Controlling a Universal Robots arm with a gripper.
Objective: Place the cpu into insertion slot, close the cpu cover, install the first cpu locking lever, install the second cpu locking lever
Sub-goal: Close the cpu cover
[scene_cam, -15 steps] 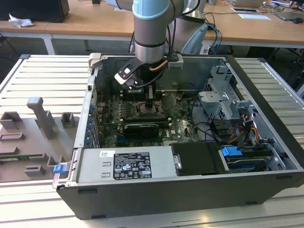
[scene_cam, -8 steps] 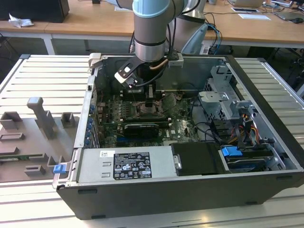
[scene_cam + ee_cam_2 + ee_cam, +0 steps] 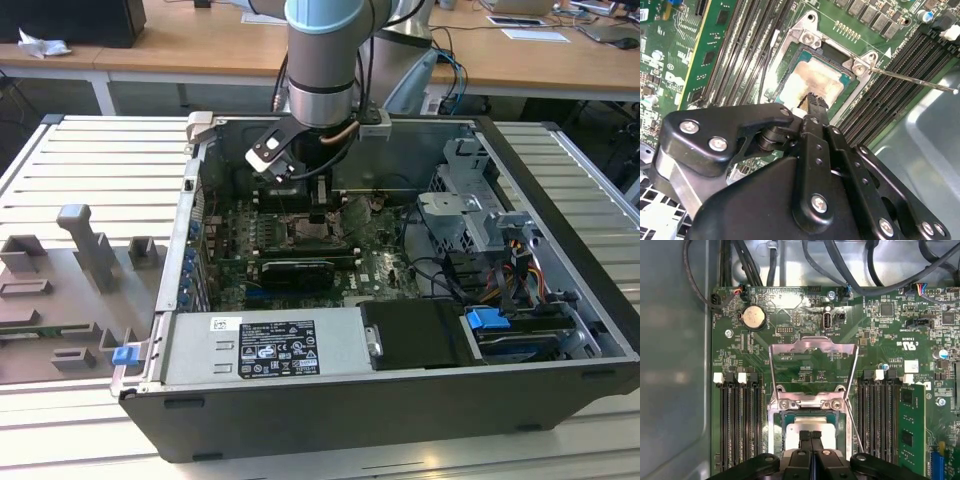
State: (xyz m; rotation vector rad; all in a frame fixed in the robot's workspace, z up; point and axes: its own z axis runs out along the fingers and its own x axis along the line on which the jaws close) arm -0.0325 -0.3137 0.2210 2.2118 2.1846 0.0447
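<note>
I spot white sticker (image 3: 277,348) on power supply (image 3: 340,352), near side: print unreadable. Motherboard (image 3: 880,340) lettering illegible too.

This looks like a robotics lab or test workshop. A robot arm (image 3: 322,60) reaches into an opened computer case (image 3: 300,420) that sits on a ribbed metal worktop (image 3: 80,150). Grey fixtures (image 3: 85,250) stand beside the case. Wooden desks (image 3: 200,45) behind carry what look like loose papers (image 3: 535,33).
</note>
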